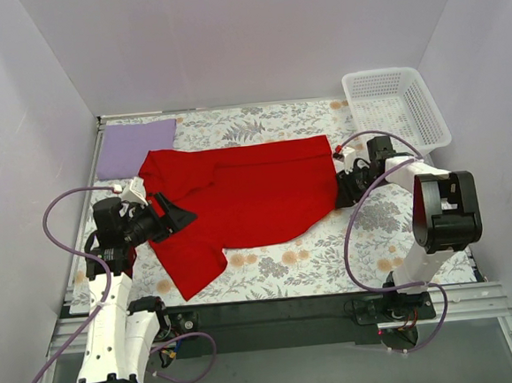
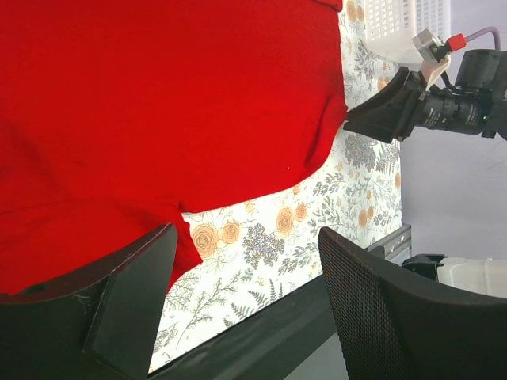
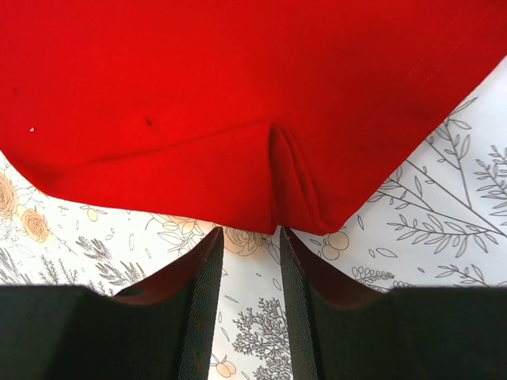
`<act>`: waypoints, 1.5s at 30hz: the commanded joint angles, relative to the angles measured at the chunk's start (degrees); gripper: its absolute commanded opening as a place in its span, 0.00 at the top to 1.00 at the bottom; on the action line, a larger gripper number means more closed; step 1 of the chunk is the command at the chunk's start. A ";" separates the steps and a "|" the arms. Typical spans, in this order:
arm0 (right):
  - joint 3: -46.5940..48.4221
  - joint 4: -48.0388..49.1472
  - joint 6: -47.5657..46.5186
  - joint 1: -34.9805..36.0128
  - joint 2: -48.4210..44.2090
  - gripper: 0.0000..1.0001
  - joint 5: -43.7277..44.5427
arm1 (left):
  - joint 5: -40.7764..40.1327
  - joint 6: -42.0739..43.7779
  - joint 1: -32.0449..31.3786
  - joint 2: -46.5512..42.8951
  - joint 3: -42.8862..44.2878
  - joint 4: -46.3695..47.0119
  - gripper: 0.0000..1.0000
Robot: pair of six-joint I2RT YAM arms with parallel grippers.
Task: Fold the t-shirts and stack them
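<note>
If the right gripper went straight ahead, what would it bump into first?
Probably the red t-shirt: the right gripper points at a small pinched fold in its near edge. Its height above the cloth is unclear.

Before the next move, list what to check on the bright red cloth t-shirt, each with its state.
1. Right gripper at the hem of the bright red cloth t-shirt: ok, tips beside a small pleat.
2. Right gripper holding cloth: not ok, jaws apart, table showing between.
3. Left gripper holding cloth: not ok, open, sleeve beside one finger.
4. Red t-shirt lying flat: not ok, its left side is rumpled.
5. Pale lavender folded cloth t-shirt ready as stack base: ok, flat, far left.
</note>
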 commanded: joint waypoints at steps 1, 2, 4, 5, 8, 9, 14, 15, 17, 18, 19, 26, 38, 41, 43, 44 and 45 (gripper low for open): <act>2.26 0.90 0.63 0.13 0.48 0.59 -1.72 | 1.31 0.65 -0.20 -0.59 -0.19 0.45 0.29; 2.26 0.99 0.63 0.22 0.65 0.60 -1.81 | 1.23 0.56 -0.20 -0.59 -0.28 0.53 0.29; 2.26 0.90 0.54 0.22 1.00 0.62 -2.08 | 1.31 0.65 -0.20 -0.50 -0.36 0.45 0.29; 2.26 0.99 0.54 0.22 1.09 0.63 -2.25 | 1.40 0.65 -0.20 -0.50 -0.37 0.45 0.29; 2.52 0.90 0.54 0.31 1.53 0.66 -2.52 | 1.49 0.73 -0.12 -0.41 -0.37 0.54 0.29; 2.70 0.99 0.54 0.31 1.62 0.66 -2.52 | 1.49 0.65 -0.20 -0.41 -0.37 0.62 0.29; 3.75 0.99 1.16 0.39 2.76 0.67 -2.52 | 1.93 0.82 -0.20 0.03 -0.37 0.71 0.29; 3.84 0.90 1.16 0.39 2.94 0.67 -2.43 | 2.01 0.82 -0.20 0.20 -0.45 0.71 0.29; 4.10 0.90 1.16 0.48 3.20 0.70 -2.52 | 2.10 0.82 -0.20 0.29 -0.54 0.80 0.29; 4.19 0.90 1.16 0.48 3.29 0.72 -2.52 | 2.36 0.91 -0.20 0.47 -0.54 0.80 0.29; 4.28 0.82 1.16 0.57 3.38 0.79 -2.52 | 2.45 0.82 -0.29 0.55 -0.54 0.80 0.29; 3.93 0.73 0.90 0.48 1.54 0.99 -3.13 | 1.84 -0.14 -1.43 2.57 -0.28 0.80 0.29; 2.87 -0.41 -2.27 0.04 -3.39 0.99 -6.38 | 0.52 -14.38 -4.33 4.51 -1.34 -10.44 0.32; 2.79 -0.50 -2.18 0.04 -3.65 0.99 -6.73 | -3.60 -13.59 -8.55 6.35 3.93 -16.24 0.32; 2.79 -0.59 -2.27 0.04 -4.18 0.99 -7.17 | -6.24 -13.50 -10.65 8.45 6.30 -18.97 0.31; 2.61 -0.59 -2.27 0.04 -4.35 0.99 -7.26 | -7.46 -13.59 -11.27 9.16 6.66 -20.37 0.31; 2.61 -0.59 -2.27 0.04 -4.35 0.99 -7.35 | -8.17 -13.50 -11.71 9.87 6.84 -20.82 0.31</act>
